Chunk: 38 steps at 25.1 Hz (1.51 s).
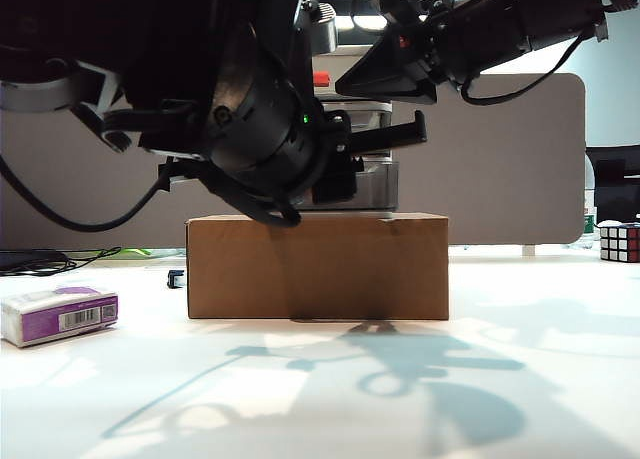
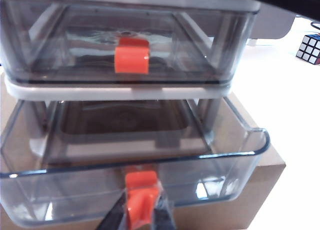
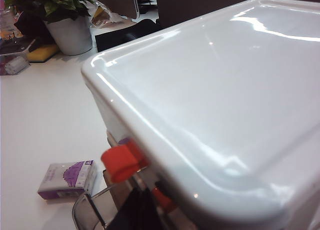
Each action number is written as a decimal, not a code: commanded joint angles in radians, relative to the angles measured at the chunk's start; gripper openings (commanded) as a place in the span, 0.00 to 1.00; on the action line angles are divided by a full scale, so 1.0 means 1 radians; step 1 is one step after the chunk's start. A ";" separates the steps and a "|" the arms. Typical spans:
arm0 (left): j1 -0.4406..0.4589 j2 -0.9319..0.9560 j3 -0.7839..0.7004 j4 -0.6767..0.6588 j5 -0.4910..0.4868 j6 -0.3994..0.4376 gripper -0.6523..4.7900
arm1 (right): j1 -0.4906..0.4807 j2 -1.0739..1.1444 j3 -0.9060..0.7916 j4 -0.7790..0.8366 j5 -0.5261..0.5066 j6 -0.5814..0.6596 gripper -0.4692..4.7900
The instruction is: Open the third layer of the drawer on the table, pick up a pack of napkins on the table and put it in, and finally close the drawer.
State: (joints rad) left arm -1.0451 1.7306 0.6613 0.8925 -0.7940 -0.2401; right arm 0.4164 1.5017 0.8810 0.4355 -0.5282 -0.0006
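Atop cardboard box [image 1: 317,266], left gripper [image 2: 141,216] clamping third layer [image 2: 150,187] handle.

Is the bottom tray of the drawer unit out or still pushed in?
Out partway. The third layer juts forward of the tray above, its inside empty, and the left gripper has its jaws on its handle.
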 commanded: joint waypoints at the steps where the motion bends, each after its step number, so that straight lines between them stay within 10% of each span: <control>1: 0.000 -0.003 0.005 0.002 0.001 0.001 0.11 | 0.001 -0.003 0.007 0.010 -0.006 -0.001 0.08; 28: -0.237 -0.074 0.002 -0.249 -0.192 -0.119 0.11 | 0.001 -0.003 0.007 0.010 -0.005 -0.005 0.08; 38: -0.307 -0.250 0.002 -0.501 -0.166 -0.119 0.35 | 0.001 -0.003 0.007 0.006 -0.006 -0.004 0.08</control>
State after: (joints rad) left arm -1.3548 1.5185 0.6609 0.4866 -0.9543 -0.3561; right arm 0.4160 1.5017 0.8810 0.4282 -0.5308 -0.0010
